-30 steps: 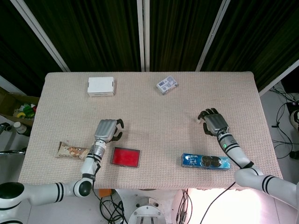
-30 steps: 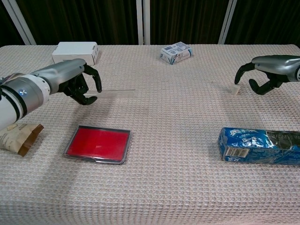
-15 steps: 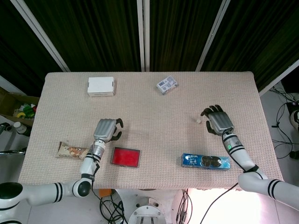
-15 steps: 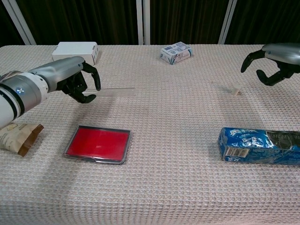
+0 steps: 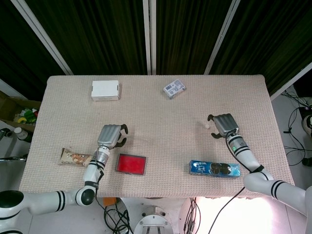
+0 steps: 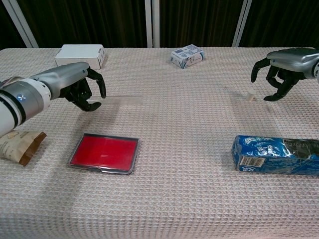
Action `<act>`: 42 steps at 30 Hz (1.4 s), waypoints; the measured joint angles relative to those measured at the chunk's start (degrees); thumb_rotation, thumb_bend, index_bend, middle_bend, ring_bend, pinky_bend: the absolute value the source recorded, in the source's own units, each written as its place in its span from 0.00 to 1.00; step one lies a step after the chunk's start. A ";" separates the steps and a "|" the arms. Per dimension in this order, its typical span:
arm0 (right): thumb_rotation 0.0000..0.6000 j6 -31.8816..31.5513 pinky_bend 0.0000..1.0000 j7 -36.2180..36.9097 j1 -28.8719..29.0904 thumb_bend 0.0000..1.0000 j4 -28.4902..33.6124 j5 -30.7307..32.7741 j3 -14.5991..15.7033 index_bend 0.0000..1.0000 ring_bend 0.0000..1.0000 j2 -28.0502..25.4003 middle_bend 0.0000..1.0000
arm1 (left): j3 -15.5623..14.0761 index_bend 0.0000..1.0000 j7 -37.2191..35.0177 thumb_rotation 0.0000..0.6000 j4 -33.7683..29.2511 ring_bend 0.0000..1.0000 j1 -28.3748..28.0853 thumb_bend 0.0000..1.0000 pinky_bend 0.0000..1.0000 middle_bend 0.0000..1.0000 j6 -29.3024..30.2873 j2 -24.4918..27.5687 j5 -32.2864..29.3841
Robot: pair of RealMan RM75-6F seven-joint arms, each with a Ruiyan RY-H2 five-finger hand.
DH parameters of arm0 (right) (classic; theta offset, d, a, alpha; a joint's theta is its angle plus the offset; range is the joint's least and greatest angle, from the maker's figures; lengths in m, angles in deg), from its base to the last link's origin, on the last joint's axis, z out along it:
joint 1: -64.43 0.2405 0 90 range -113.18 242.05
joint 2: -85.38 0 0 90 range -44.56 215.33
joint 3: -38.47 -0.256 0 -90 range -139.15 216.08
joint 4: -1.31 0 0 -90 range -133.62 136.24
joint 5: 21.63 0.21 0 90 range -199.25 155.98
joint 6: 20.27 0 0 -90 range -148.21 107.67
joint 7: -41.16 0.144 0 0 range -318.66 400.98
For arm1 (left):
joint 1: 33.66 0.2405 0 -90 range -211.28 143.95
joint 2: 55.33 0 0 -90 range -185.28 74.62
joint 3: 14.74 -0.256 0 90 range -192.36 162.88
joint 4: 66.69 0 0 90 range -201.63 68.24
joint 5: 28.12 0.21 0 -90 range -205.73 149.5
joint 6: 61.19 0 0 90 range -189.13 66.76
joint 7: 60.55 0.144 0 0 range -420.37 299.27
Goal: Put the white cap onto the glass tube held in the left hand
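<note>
In the chest view my left hand [image 6: 75, 85] grips one end of the thin glass tube [image 6: 124, 99], which points right, level above the table. From the head view that hand [image 5: 111, 136] shows above the red tin, and the tube is too faint to make out. The small white cap [image 6: 251, 96] lies on the cloth at the right, also seen from the head as a pale cap [image 5: 207, 125]. My right hand [image 6: 284, 65] hovers just right of the cap with fingers curled down and apart, holding nothing. In the head view the right hand [image 5: 223, 124] sits close beside the cap.
A red tin [image 6: 103, 153] lies below the left hand, and a snack bag [image 6: 20, 144] sits at the left edge. A blue biscuit pack [image 6: 276, 155] is in front of the right hand. A white box [image 6: 79, 55] and a small blue-white pack [image 6: 187, 55] stand at the back.
The right hand left the cap, rose up and to the right, then came back down beside it. The cap stays on the cloth. The left hand and tube barely moved.
</note>
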 measured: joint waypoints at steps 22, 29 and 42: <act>1.00 1.07 1.00 0.35 0.82 0.33 -5.47 -1.33 0.11 0.43 0.98 3.32 0.88 | 0.11 0.60 -0.07 1.00 0.48 0.94 -0.09 0.52 1.00 0.96 -0.34 -0.04 -0.56; 1.00 0.43 1.00 2.09 0.88 0.33 -6.78 -3.82 0.32 0.44 0.99 4.08 0.88 | 0.22 0.60 -0.08 1.00 0.71 0.94 -0.14 0.52 1.00 0.96 -0.38 -0.10 -0.81; 1.00 0.40 1.00 4.57 0.98 0.34 -9.77 -5.87 0.32 0.50 1.00 5.69 0.88 | 0.23 0.60 -0.15 1.00 0.87 0.94 -0.08 0.52 1.00 0.96 -0.38 0.06 -1.03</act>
